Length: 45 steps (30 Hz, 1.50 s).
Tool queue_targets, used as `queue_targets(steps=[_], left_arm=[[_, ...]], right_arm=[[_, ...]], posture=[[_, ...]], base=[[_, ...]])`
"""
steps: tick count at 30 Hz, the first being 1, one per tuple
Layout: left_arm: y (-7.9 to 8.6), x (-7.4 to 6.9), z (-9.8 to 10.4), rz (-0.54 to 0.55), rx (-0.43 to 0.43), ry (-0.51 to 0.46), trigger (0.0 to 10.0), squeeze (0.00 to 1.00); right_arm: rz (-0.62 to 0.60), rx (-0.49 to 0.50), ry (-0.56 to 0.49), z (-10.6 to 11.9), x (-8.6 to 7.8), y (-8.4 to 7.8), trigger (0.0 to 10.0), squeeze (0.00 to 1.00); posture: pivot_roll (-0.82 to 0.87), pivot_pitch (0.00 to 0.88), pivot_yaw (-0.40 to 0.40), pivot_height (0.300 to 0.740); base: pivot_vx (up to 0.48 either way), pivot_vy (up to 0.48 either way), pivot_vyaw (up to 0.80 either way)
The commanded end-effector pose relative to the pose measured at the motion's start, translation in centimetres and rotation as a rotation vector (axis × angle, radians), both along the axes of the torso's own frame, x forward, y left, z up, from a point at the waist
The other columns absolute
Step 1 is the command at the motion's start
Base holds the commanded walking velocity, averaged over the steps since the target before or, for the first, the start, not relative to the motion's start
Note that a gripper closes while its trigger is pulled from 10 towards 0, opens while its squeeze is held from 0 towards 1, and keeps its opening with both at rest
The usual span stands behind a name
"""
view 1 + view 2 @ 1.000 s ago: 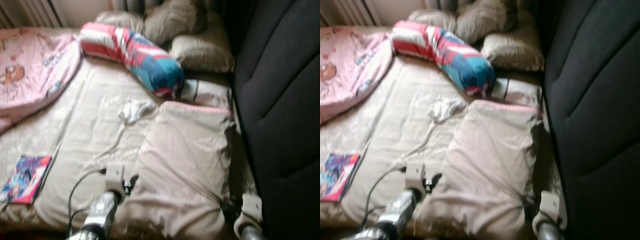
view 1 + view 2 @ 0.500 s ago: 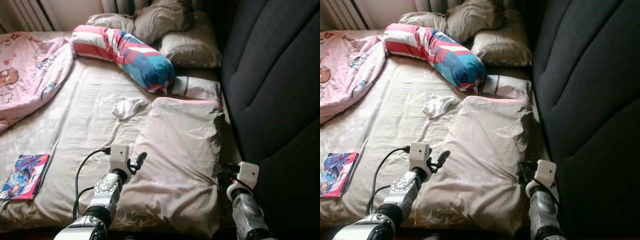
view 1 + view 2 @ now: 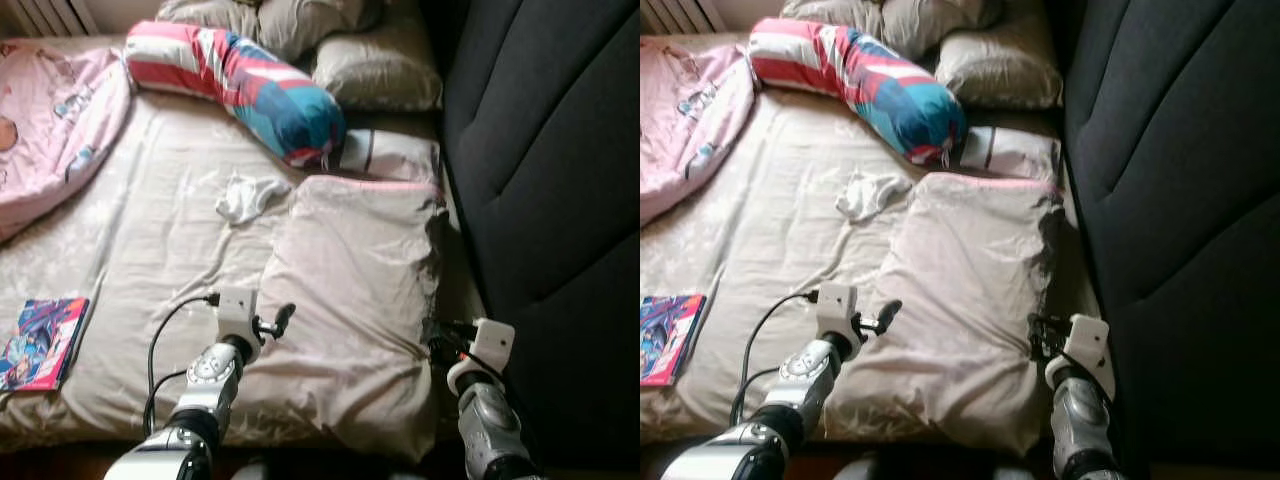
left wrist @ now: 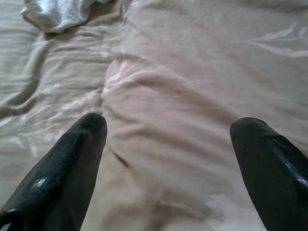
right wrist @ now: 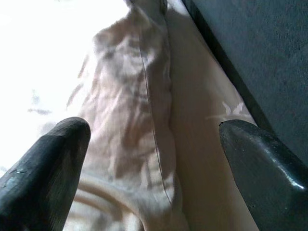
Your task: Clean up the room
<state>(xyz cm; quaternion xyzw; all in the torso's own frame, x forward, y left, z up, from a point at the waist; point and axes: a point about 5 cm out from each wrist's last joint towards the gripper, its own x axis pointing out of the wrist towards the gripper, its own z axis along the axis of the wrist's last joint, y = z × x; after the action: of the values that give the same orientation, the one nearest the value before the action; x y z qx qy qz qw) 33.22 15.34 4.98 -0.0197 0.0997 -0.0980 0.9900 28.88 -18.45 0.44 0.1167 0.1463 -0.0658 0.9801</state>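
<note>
A large beige pillow lies flat on the bed, beside the dark wall panel. My left gripper is open at the pillow's left edge; in the left wrist view its fingers spread over the pillow's edge. My right gripper is open at the pillow's right edge, in the gap by the panel. The right wrist view has its fingers on either side of the pillow's seam. Nothing is held.
A white sock lies left of the pillow's far end. Behind it are a red, white and blue striped bolster, beige cushions and a small white pillow. A pink blanket and a magazine lie left. A dark upholstered panel stands right.
The camera has shifted and sharpened. Both arms have risen a little: the left gripper is above the pillow's left edge, the right gripper at its right edge.
</note>
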Motion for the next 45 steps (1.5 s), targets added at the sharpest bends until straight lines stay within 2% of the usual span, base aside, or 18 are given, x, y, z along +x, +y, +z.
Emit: queue_targets(steps=[1,2,13,23,27,29,36,40,42,45], left_arm=[[0.0,-0.2,-0.3,0.009,0.002,0.014,10.0,0.93],[0.0,-0.2,-0.3,0.009,0.002,0.013,10.0,0.02],[0.1,0.0,0.1,0.009,-0.005,-0.003,10.0,0.0],[0.2,0.4,0.9,0.029,-0.041,-0.056,10.0,0.0],[0.2,0.6,1.8,0.04,-0.073,-0.121,10.0,0.0],[0.2,0.6,2.0,0.042,-0.078,-0.134,10.0,0.0],[0.6,0.9,3.0,0.01,-0.081,-0.177,10.0,0.0],[1.8,0.9,3.0,0.016,-0.032,-0.164,10.0,0.0],[2.7,0.9,2.8,0.035,-0.003,-0.14,10.0,0.0],[3.2,0.9,2.6,0.048,-0.008,-0.121,10.0,0.0]], right_arm=[[0.003,0.007,0.021,-0.5,-0.5,0.2,10.0,0.68],[0.003,0.009,0.019,-0.4,-0.4,0.2,10.0,0.0],[0.041,0.053,0.016,-0.7,-0.7,1.1,10.0,0.0],[0.11,0.091,0.02,-1.0,-1.0,2.1,10.0,0.0],[0.153,0.188,0.006,-1.3,-1.4,3.3,10.0,0.0],[0.174,0.197,0.007,-1.4,-1.7,3.7,10.0,0.0],[0.157,0.196,0.058,-2.3,-2.3,3.8,10.0,0.0],[0.156,0.191,0.068,-2.5,-2.6,3.9,10.0,0.0],[0.137,0.156,0.069,-2.5,-2.6,3.5,10.0,0.0],[0.117,0.116,0.064,-2.4,-2.5,2.9,10.0,0.0]], posture=[[-0.09,0.336,0.003,0.74],[-0.1,0.345,0.002,0.74],[-0.1,0.423,-0.01,0.74],[-0.09,0.453,-0.021,0.74],[-0.06,0.456,-0.017,0.74],[-0.05,0.456,-0.014,0.74],[-0.03,0.449,-0.001,0.74],[-0.03,0.437,0.002,0.74],[-0.03,0.43,0.001,0.74],[-0.03,0.429,0.001,0.74]], base=[[0.0,0.0,0.0],[0.0,0.0,0.0],[0.0,0.0,0.0],[0.0,0.0,0.0],[0.0,0.0,0.0],[0.0,0.0,0.0],[0.0,0.0,0.0],[0.0,0.0,0.0],[0.0,0.0,0.0],[0.0,0.0,0.0]])
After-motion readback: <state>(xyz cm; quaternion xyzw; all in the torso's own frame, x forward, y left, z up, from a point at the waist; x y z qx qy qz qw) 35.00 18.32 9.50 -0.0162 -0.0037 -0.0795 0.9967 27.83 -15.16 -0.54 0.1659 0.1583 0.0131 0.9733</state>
